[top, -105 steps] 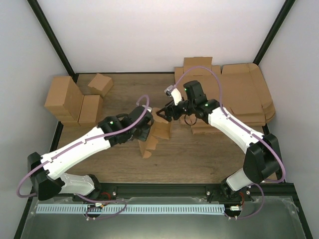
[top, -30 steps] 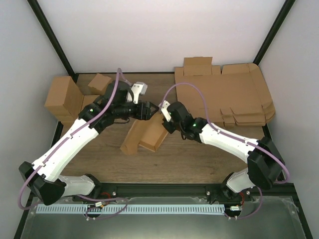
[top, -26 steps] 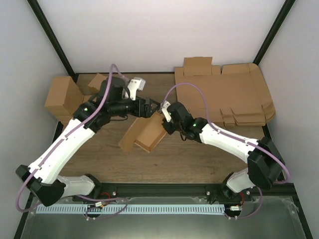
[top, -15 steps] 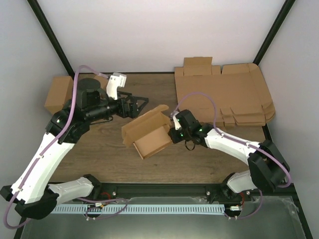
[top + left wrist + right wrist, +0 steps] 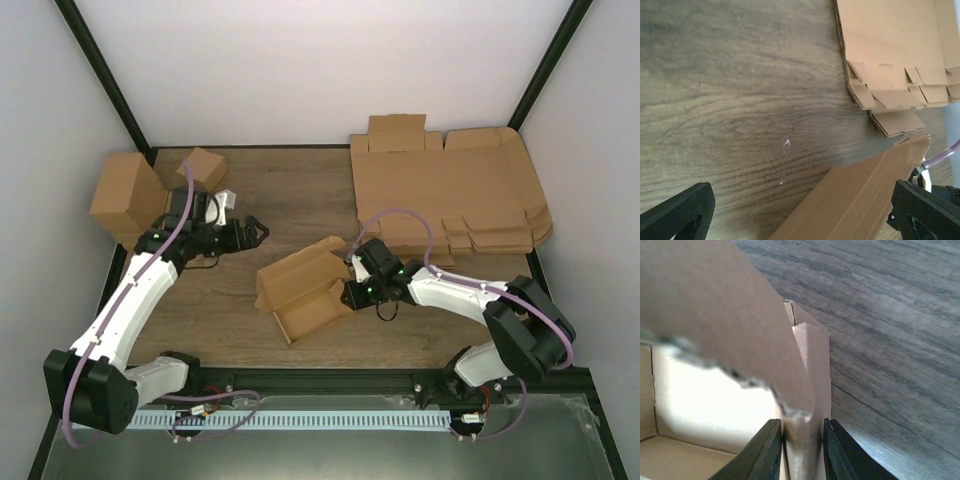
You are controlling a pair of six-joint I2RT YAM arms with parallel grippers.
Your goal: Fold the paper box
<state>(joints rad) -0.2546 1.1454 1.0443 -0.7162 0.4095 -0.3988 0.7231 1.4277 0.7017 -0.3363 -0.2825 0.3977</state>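
Note:
The paper box (image 5: 305, 290) lies on the wooden table as an open brown tray, its lid flap raised along the far side. My right gripper (image 5: 352, 290) is opening around the box's right end wall. In the right wrist view that wall (image 5: 807, 370) stands between the two black fingers (image 5: 765, 452) of the gripper (image 5: 801, 450), with a flap hanging over them. My left gripper (image 5: 255, 232) is open, empty, and up-left of the box without touching it. In the left wrist view the box's flap (image 5: 865, 200) lies ahead of the wide-set gripper (image 5: 800, 220).
A thick pile of flat cardboard sheets (image 5: 450, 190) lies at the back right, also seen as the sheet pile (image 5: 890, 50) in the left wrist view. Folded boxes (image 5: 130, 195) and a smaller box (image 5: 203, 167) stand at the back left. Black frame posts line the table sides.
My left gripper opened, let go of the box and drew back to the left. The right gripper brought the box down and toward the front, now lying as an open tray.

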